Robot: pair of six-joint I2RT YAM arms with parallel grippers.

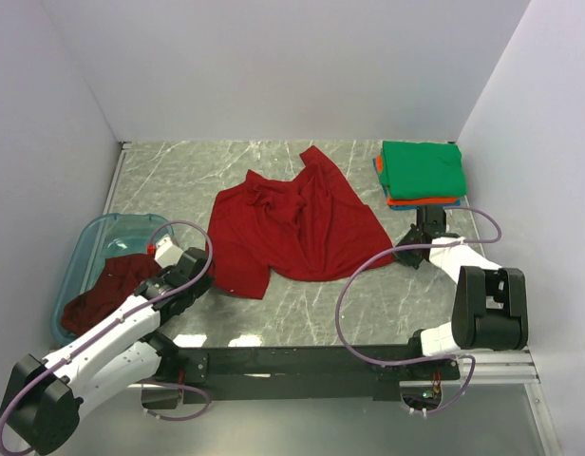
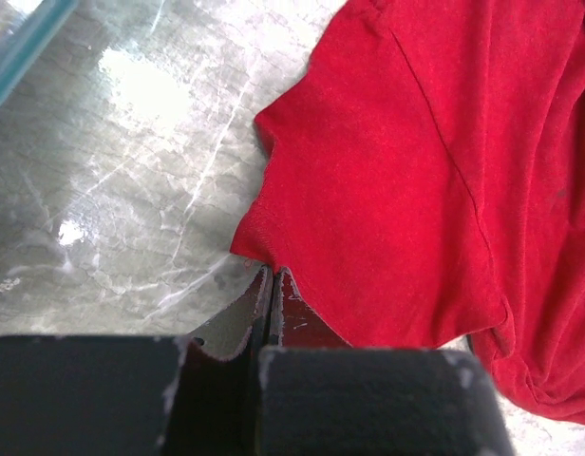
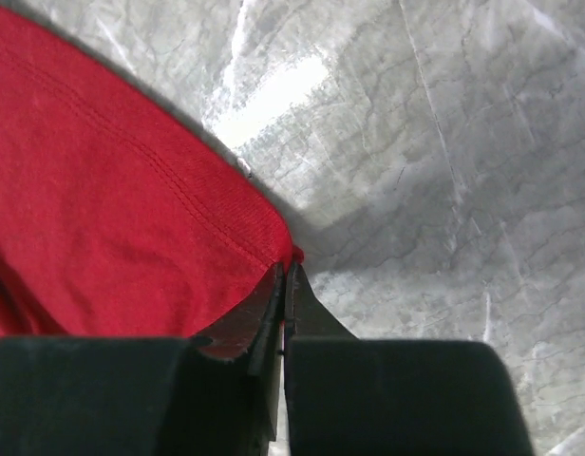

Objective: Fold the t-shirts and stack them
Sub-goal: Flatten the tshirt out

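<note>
A soft, rumpled red t-shirt (image 1: 297, 228) lies spread mid-way across the glossy grey marbled table (image 1: 179, 180), with the left gripper (image 2: 272, 285) and right gripper (image 3: 285, 280) each pinched fully closed on its stitched edge.

A robotics lab test cell: bare white walls (image 1: 273, 66) box in a marble-patterned tabletop (image 1: 179, 180), and two cabled robot arms (image 1: 112, 342) (image 1: 482, 304) are bolted to a black metal rail (image 1: 302, 363) along the frame's lower edge.

Translucent blue tub (image 1: 88, 249) at left — on grey marbled table (image 1: 169, 180)
</note>
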